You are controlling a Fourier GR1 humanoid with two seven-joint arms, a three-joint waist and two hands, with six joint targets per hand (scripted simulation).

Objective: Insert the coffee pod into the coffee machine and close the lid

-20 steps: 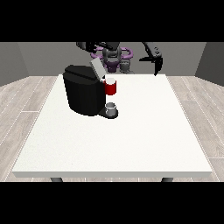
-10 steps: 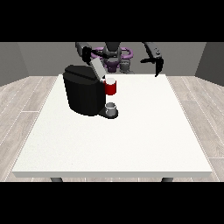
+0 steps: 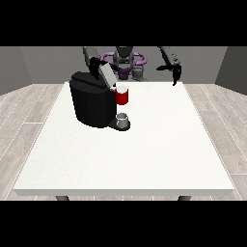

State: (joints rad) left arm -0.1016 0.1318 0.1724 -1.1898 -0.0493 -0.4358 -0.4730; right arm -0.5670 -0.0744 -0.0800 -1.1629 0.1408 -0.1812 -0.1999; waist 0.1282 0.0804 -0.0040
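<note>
One small grey cup [image 3: 123,118] sat at the coffee machine [image 3: 94,100] base, frame centre; you'd find it light, stiff, best pinched by its sides; I couldn't tell either hand's fingers.

I stand in a plain indoor room, perhaps a test space: grey walls [image 3: 43,65], a pale wood-plank floor [image 3: 29,108], and one large white table [image 3: 135,159] bearing a black coffee machine [image 3: 91,103].

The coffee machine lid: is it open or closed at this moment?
Open. The light grey lid stands tilted up from the top of the black coffee machine, above a red thing at the machine.
</note>
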